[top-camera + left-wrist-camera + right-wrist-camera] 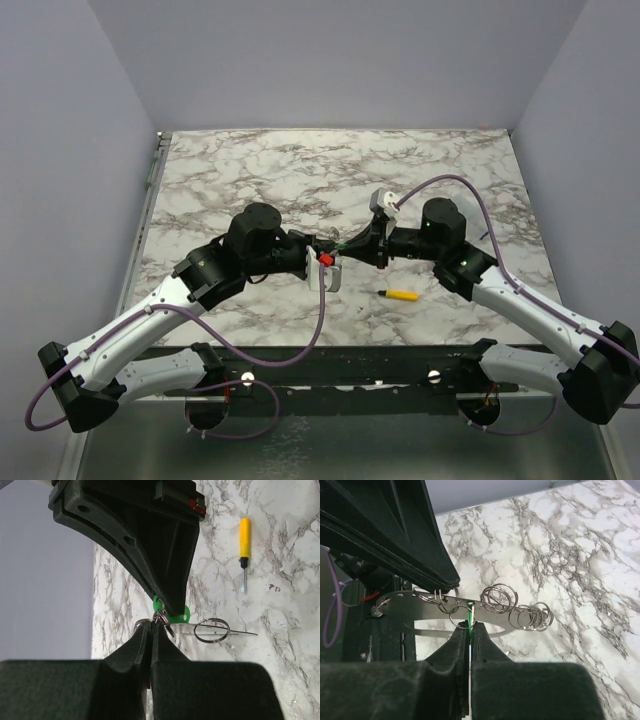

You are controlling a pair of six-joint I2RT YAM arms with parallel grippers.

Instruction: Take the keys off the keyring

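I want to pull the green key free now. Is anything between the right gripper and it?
Nothing visible: the right gripper is shut on the green key. What seems to hold it back is the split ring linking it to the keyring, pinched by the left gripper.

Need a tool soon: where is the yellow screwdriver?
Top view: the yellow screwdriver lies on the table, right of centre, between the right gripper and the near edge.
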